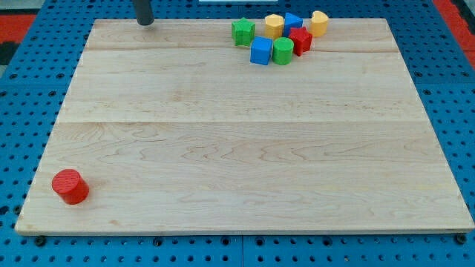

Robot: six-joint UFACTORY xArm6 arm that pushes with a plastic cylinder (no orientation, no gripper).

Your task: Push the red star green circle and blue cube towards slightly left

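The red star [300, 40], the green circle [283, 51] and the blue cube [260, 51] sit close together in a cluster near the view's top, right of centre. The green circle lies between the blue cube and the red star and touches or nearly touches both. My tip [145, 22] stands at the top edge of the wooden board [237, 148], well to the left of the cluster and apart from every block.
The same cluster holds a green star [243, 31], a yellow hexagon [274, 26], a second blue block [293, 21] and a yellow block [318, 23]. A red cylinder [70, 186] stands alone near the bottom left corner. Blue pegboard [22, 89] surrounds the board.
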